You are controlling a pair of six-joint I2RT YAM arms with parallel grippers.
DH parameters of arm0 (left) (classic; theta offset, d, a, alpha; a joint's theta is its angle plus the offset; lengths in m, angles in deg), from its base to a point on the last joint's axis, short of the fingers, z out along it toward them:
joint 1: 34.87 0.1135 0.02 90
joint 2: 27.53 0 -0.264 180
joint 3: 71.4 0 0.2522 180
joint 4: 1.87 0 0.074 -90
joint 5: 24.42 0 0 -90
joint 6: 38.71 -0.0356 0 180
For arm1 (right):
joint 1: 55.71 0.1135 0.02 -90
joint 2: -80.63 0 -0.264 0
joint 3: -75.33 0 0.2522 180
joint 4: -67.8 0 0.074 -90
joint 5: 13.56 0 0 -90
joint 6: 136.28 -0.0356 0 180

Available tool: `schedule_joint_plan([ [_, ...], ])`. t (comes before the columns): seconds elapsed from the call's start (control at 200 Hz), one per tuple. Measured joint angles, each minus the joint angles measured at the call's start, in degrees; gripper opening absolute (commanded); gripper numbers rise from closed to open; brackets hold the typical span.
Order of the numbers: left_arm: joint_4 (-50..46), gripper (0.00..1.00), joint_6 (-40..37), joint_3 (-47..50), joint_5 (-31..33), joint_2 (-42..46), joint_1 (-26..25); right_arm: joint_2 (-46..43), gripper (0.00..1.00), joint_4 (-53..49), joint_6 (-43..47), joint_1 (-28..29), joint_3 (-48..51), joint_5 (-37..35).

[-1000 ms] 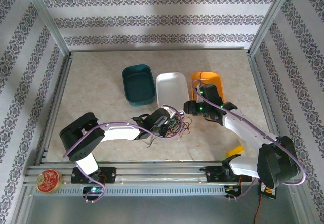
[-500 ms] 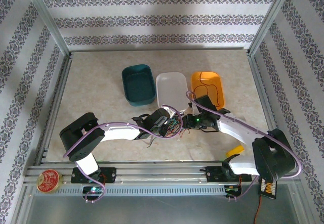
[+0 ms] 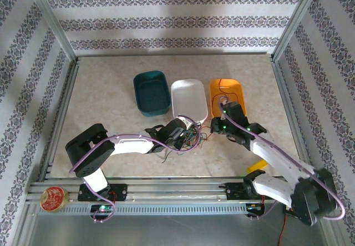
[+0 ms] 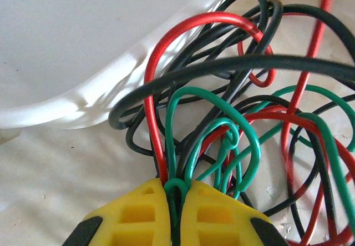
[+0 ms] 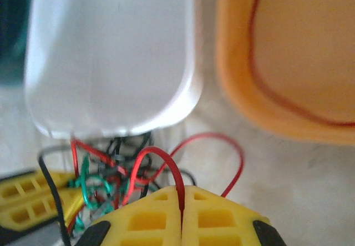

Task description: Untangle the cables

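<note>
The cables (image 3: 195,137) lie as a knot of thin red, green and black wires on the table, just in front of the white tray (image 3: 188,99). My left gripper (image 3: 186,136) is shut on a green cable loop (image 4: 176,186) at the knot's near side, and the tangle (image 4: 233,118) spreads out beyond its yellow fingertips. My right gripper (image 3: 215,127) stands at the knot's right side and is shut on a red cable (image 5: 166,160) that arches up from the tangle (image 5: 105,185). Another red cable (image 5: 251,32) lies inside the orange tray (image 5: 288,51).
A teal tray (image 3: 151,93), the white tray and the orange tray (image 3: 233,90) stand side by side behind the knot. The white tray's rim (image 4: 83,107) is close to the wires. A red round tin (image 3: 53,197) sits on the front rail at left.
My right gripper moved a little at the knot and closed on a red cable. The left gripper has kept its grip and place.
</note>
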Motion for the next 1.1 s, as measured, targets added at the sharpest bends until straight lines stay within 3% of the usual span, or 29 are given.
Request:
schedule_joint_plan([
  [0.215,0.0,0.0,0.0,0.0,0.2,0.0,0.0,-11.1,0.0,-0.7,-2.9,-2.1,-0.1,-11.6],
  [0.49,0.1,0.0,0.0,0.0,0.4,0.1,0.0,-17.1,0.0,-2.4,0.9,-4.8,-5.4,-21.2],
  [0.765,0.3,0.0,0.0,0.4,0.8,0.5,0.0,-19.3,0.0,-0.2,4.6,-12.3,-13.1,-27.4],
  [1.1,0.4,0.0,0.0,0.6,0.9,0.5,0.0,-19.0,0.0,3.2,7.3,-15.0,-19.2,-30.0],
])
